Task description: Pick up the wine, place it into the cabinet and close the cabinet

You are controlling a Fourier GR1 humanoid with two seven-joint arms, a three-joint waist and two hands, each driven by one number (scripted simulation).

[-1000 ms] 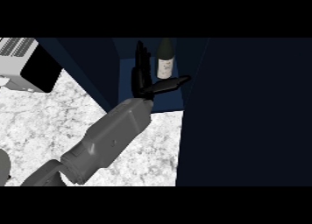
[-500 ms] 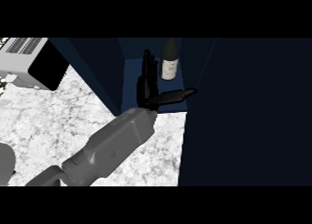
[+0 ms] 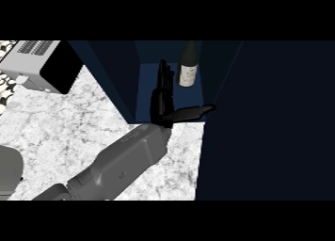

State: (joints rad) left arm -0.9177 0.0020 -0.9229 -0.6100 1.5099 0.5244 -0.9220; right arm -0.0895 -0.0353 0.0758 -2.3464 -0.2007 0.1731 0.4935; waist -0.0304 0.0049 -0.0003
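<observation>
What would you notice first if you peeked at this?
A wine bottle stands upright inside the dark blue cabinet, near the top middle of the view. Just left of it, the robot's left hand is open, with straight fingers and the thumb stuck out to the side; it is not holding the bottle. A grey appliance sits on the marble counter at the top left.

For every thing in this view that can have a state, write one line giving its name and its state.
wine bottle: upright inside the cabinet, not held.
cabinet: open, not yet closed.
cabinet door: open, standing out over the counter at the view's right.
left robot hand: open, fingers straight, thumb spread, just left of the bottle, holding nothing.
</observation>
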